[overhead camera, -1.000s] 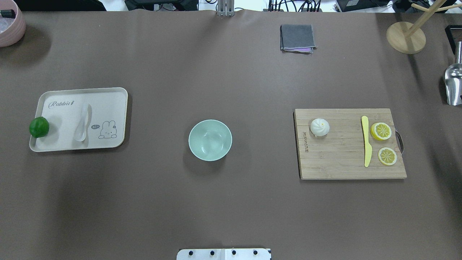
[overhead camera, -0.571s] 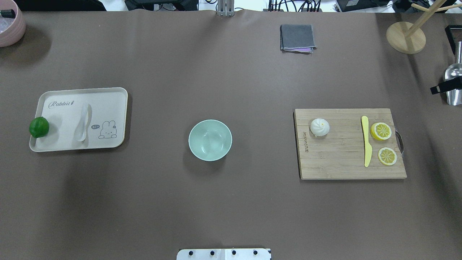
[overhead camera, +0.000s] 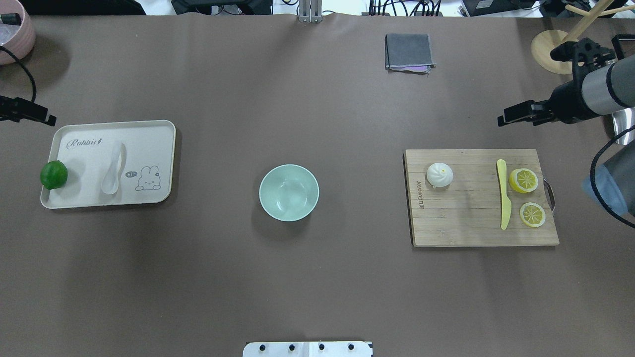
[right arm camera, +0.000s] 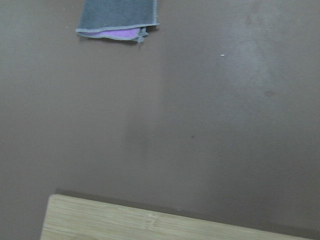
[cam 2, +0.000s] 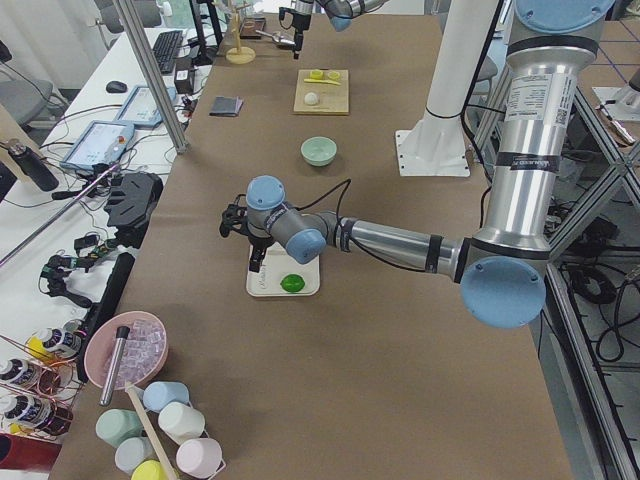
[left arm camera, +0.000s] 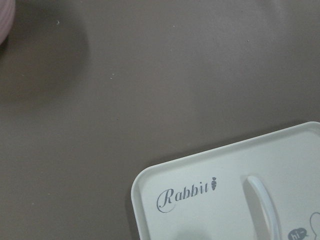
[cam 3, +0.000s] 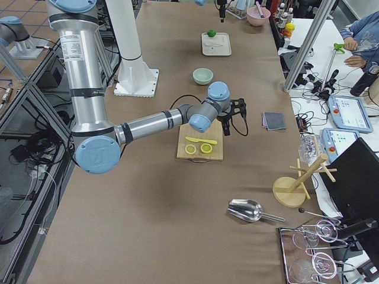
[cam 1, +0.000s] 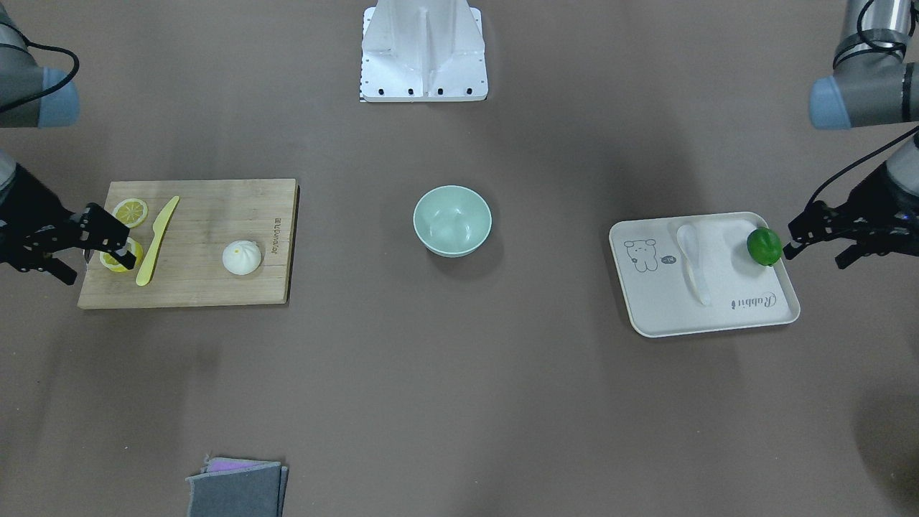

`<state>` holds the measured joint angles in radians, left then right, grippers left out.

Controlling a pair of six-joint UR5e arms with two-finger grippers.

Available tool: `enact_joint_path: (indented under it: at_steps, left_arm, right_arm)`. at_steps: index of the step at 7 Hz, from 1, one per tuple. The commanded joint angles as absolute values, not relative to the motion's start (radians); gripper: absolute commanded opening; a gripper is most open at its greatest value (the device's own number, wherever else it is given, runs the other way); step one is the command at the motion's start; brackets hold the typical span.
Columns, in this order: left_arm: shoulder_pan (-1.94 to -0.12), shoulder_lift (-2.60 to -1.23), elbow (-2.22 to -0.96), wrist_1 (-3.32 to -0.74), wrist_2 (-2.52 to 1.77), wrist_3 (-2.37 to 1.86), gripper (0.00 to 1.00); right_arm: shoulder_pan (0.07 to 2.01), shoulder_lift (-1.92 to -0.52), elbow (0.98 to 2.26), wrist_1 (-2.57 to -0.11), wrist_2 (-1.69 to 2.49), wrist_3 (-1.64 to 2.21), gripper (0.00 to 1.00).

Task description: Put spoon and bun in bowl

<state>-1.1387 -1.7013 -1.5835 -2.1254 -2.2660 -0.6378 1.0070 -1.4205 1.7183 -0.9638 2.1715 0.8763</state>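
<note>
Left gripper [cam 1: 815, 255], front view: I read its jaws as spread, just beside the lime [cam 1: 764, 246] at the tray [cam 1: 718, 319] edge. Right gripper [cam 1: 99, 267] is spread too, over the cutting board [cam 1: 201, 280] by the lemon slices [cam 1: 130, 212]. Overhead: spoon [overhead camera: 113, 171] on tray, bun [overhead camera: 439, 174] on cutting board, bowl [overhead camera: 289, 192] between, apart from both.

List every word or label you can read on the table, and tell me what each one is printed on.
"Rabbit", in script with a small carrot mark: on the white rectangular tray.
"hi": in the speech bubble beside the rabbit drawing on that same tray.
Engraved brand word along one short edge of the light wooden cutting board: too small to read.
No other text is legible.
</note>
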Motion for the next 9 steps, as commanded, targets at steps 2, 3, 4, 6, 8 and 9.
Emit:
enact_joint_path:
  at_steps: [2, 3, 4, 6, 8, 9]
  left_arm:
    - [-0.991, -1.814, -1.478, -2.128, -2.229, -0.758, 0.82]
    - [-0.958, -1.825, -1.459, -2.129, -2.209, -0.773, 0.78]
    - [-0.95, -1.824, -1.45, -2.132, -2.201, -0.772, 0.65]
    - [-0.933, -1.822, -1.442, -2.134, -2.201, -0.773, 0.46]
    - [-0.917, -1.818, -1.448, -2.132, -2.201, -0.779, 0.22]
    - [-0.917, -1.825, -1.457, -2.126, -2.209, -0.784, 0.0]
  right_arm:
    - [0.901, -1.368, 1.714, -0.968, 2.108, 0.962, 0.99]
    - [0.885, -1.358, 1.71, -0.969, 2.108, 0.969, 0.99]
    - [0.882, -1.335, 1.716, -1.012, 2.109, 0.971, 0.99]
    - [0.879, -1.313, 1.718, -1.057, 2.111, 0.971, 0.99]
    - [0.867, -1.305, 1.712, -1.061, 2.112, 0.971, 0.98]
    - [0.865, -1.293, 1.712, -1.068, 2.115, 0.973, 0.97]
